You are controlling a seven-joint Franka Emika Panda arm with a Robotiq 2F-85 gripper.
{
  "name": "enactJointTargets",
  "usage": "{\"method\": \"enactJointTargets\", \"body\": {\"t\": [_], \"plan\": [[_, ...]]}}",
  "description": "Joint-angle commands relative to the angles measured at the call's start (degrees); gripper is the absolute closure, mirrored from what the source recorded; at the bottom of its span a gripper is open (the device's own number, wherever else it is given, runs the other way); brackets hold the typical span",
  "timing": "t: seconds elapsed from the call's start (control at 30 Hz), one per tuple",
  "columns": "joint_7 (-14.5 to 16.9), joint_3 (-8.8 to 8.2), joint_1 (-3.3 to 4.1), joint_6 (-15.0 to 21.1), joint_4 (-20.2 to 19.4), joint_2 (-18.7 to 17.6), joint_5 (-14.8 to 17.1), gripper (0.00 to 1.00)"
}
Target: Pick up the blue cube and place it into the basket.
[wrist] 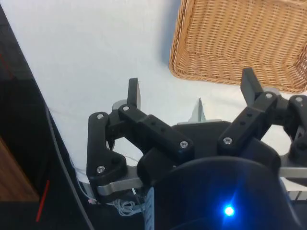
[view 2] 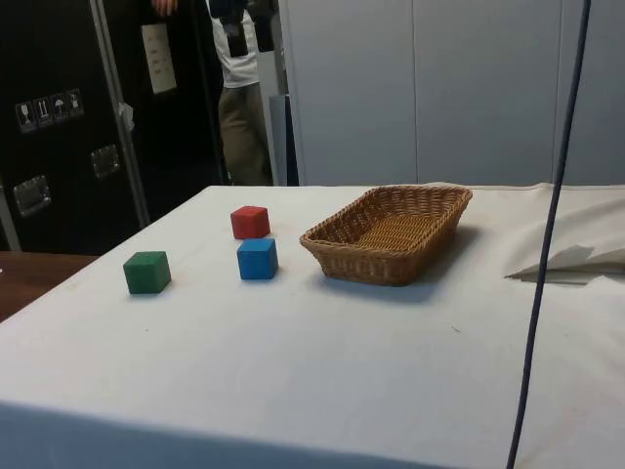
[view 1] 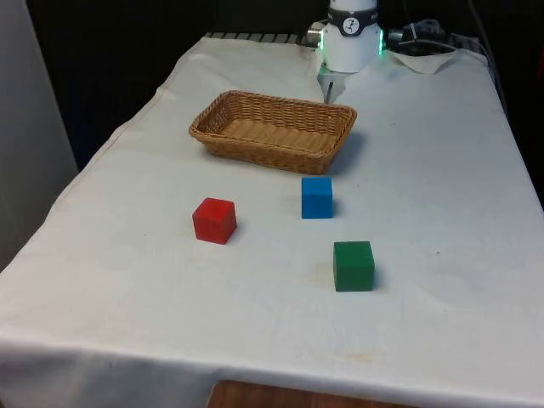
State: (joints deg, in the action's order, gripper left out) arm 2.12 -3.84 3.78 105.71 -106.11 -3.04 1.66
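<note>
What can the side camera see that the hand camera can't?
Side view alone: the blue cube, the red cube, the green cube, and a person standing behind the table. Both views: the gripper, its fingers spread open and holding nothing, above the cloth beside the basket. Both share the wicker basket and the white cloth.

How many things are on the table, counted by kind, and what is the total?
Cubes: 3 – blue cube, red cube, green cube
Baskets: 1 – wicker basket
Total: 4
</note>
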Motion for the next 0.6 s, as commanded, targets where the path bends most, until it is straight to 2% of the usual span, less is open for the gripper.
{"method": "enactJointTargets", "body": {"t": [0.0, 0.03, 0.33, 0.57], "plan": [[-0.1, 0.06, 0.0, -0.2, 1.0, -1.0, 0.1, 0.0], [0.0, 0.0, 0.0, 0.0, 0.3, -0.3, 0.0, 0.0], [-0.2, 0.4, 0.0, 0.1, 4.7, -4.4, 0.1, 0.0], [0.3, 0.69, 0.0, 2.1, 5.8, -6.5, 0.3, 0.0]]}}
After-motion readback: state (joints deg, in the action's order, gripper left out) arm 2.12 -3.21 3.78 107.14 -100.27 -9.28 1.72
